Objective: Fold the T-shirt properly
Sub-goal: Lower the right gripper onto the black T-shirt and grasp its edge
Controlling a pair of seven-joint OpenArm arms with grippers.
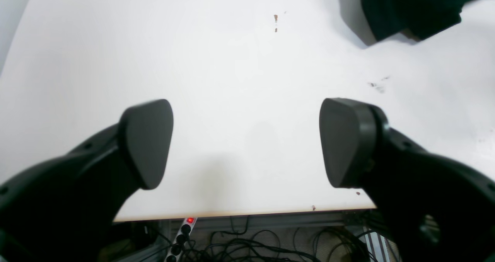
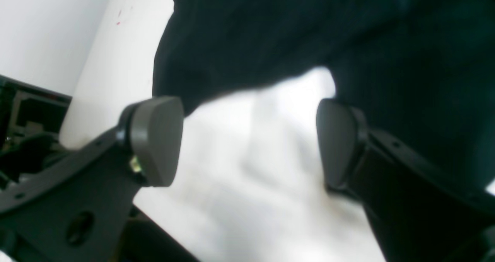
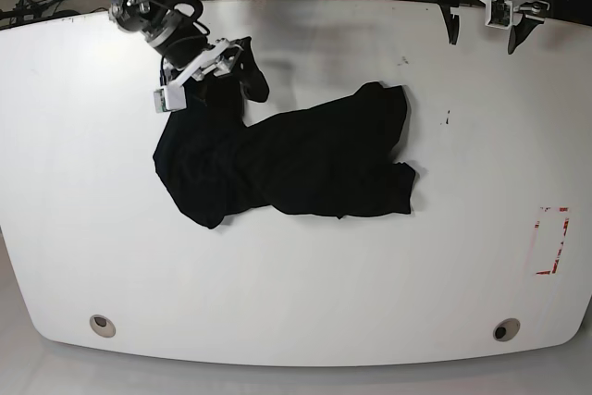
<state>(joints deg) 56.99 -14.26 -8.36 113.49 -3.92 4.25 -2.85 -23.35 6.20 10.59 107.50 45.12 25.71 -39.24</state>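
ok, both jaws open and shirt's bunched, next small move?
Probably lower the right gripper onto the T-shirt edge beside it and close: its open jaws hover at the crumpled cloth, while the left gripper is open over bare table.

Plain black soft cloth T-shirt (image 3: 296, 159); glossy white table top (image 3: 305, 293); red-white, possibly tape, rectangle mark (image 3: 552, 240); dark grey gripper pads (image 1: 146, 142).

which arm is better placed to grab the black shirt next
Right. The right gripper hangs open just over the crumpled black cloth T-shirt, while the left gripper hovers over bare white table, apart from it.
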